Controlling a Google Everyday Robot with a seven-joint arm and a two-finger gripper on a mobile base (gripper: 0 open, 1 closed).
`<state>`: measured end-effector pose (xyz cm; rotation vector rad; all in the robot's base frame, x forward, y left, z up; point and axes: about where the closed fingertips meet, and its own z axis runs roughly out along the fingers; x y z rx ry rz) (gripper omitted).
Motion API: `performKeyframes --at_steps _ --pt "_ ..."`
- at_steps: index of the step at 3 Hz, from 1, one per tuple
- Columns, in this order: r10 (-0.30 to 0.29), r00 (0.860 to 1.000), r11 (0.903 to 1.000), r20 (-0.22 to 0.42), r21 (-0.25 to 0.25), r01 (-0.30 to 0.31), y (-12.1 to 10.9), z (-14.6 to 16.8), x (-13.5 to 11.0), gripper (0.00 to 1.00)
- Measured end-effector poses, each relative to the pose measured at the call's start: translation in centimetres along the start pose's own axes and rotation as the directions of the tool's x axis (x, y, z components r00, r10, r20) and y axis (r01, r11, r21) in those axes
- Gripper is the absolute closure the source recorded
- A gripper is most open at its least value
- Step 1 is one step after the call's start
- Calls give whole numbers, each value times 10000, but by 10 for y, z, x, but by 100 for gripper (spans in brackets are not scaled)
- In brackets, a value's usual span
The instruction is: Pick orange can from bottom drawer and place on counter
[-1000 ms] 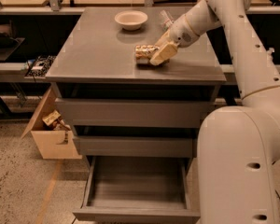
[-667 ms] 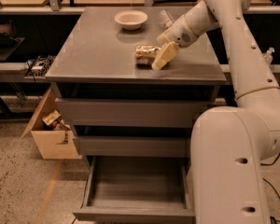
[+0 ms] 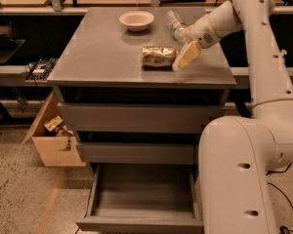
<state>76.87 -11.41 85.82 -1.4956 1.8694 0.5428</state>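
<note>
The orange can (image 3: pixel 158 56) lies on its side on the counter (image 3: pixel 97 52), right of the middle. My gripper (image 3: pixel 185 57) is at the can's right end, just off it, tilted down toward the counter, open and holding nothing. The arm reaches in from the right. The bottom drawer (image 3: pixel 144 223) is pulled out below, and its dark inside holds nothing.
A cream bowl (image 3: pixel 136 19) stands at the back of the counter. A clear plastic water bottle (image 3: pixel 175 22) lies behind the gripper. The two upper drawers (image 3: pixel 136 118) are shut. An open cardboard box (image 3: pixel 51 138) sits on the floor to the left. My white base (image 3: pixel 239 179) fills the right.
My gripper has slid to the right off the can's end. The can stays lying on the counter and now shows in full.
</note>
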Motion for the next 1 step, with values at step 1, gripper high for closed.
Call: performKeyframes --at_steps 1 --pt "408 9992 9967 -40 705 -404 -15 -24 27 0"
